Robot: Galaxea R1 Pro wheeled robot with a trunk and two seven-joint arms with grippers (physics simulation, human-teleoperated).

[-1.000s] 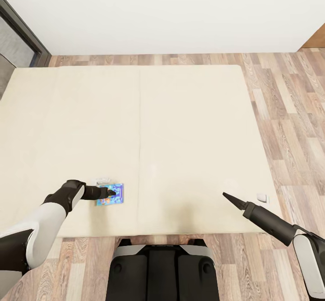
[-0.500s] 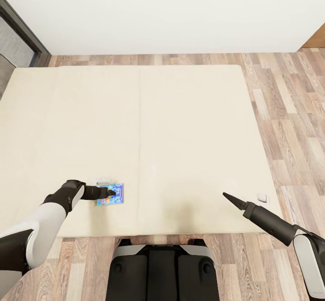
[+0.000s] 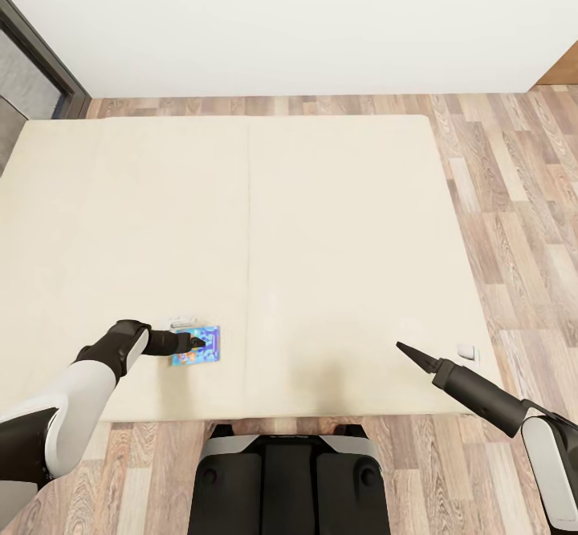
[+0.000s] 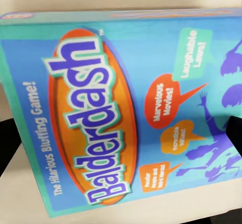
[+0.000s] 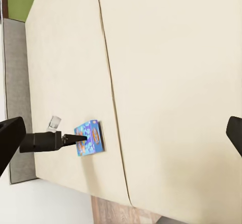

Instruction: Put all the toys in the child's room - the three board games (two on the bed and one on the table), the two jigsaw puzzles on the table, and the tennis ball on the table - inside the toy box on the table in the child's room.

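So nearest the cam is the robot base (image 3: 289, 479), parked at the foot edge of the bed (image 3: 337, 222). L tool (image 3: 196, 343) is right over the small blue board game (image 3: 197, 346), which lies flat on the mattress near that edge, left of the centre seam. In the L wrist view the lid (image 4: 121, 108) is huge and reads "Balderdash", so the cam is v close, w/ dark bits at the frame edges that are prob the fingers on either side. Can't tell if they're pinching it yet or how wide they stand; in the head view it's just a dark point over the box. The R wrist view gives a side look at the L tool (image 5: 75, 139), tip at the box's edge, but it's too small to settle contact.

R tool (image 3: 404, 349) hovers over bare mattress, well apart from the game, holding nothing. It looks like a closed point in the head view, tho I can't tell for sure.

Small whitish bit (image 3: 184, 322) just beyond the box, another (image 3: 466, 351) near the R tool, no idea what they are.

Further out it's plain mattress, then wood floor (image 3: 514, 158) and white wall (image 3: 289, 22). No 2nd game on show here.

Step imo: picking up this 1st bed game. Next needs a firm grip on a box edge, a lift clear of the soft cover w/o it tipping, then a drive to the toy box.
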